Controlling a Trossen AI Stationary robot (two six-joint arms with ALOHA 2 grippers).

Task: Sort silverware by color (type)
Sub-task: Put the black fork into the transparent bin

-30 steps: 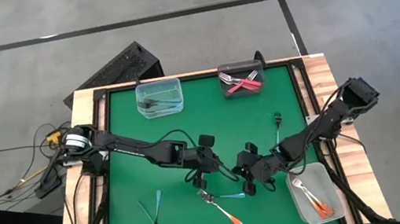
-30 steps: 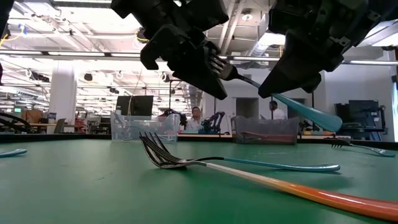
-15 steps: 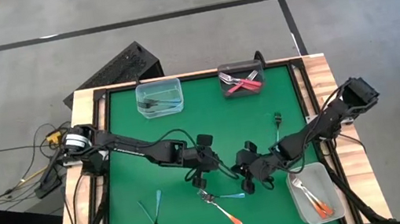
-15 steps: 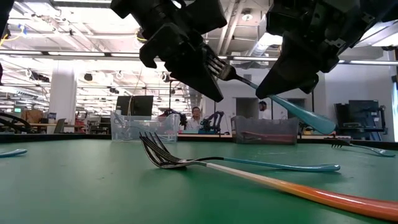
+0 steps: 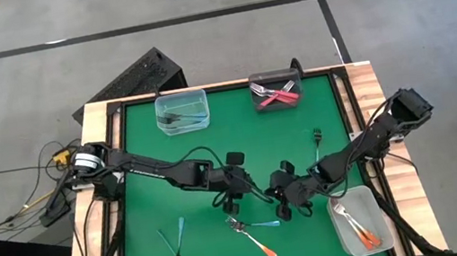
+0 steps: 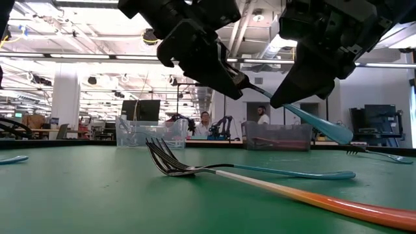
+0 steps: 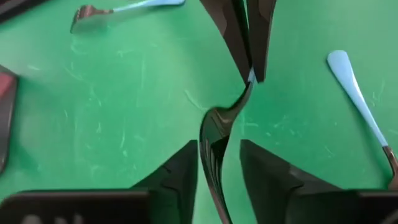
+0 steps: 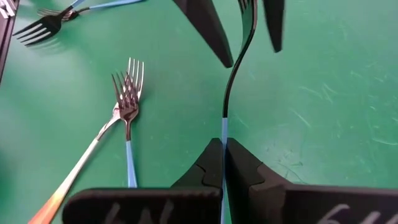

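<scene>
Two tools met over the middle of the green worktop [image 5: 149, 203], sharing one blue-handled metal fork [image 6: 305, 120] held clear of the surface. Its long axis ran from arm to arm: the tines lay toward the left tool [image 7: 219, 155], whose fingers stood apart on either side of them, and the handle lay in the right tool [image 8: 222, 163], whose fingers were clamped together on it. Judged from this, the right arm carried the fork alone, and the next move was to close the left fingers on the tines. Directly below lay two loose forks, one blue-handled [image 6: 286, 173] and one orange-handled [image 6: 325, 199], crossing at the tines. Two more blue-handled forks [image 5: 176, 245] lay near the left front corner and one lay toward the right edge [image 5: 316, 138]. Three tubs held sorted forks: clear with blue [image 5: 182, 111], dark with red [image 5: 276, 91], clear with orange [image 5: 357, 219].
</scene>
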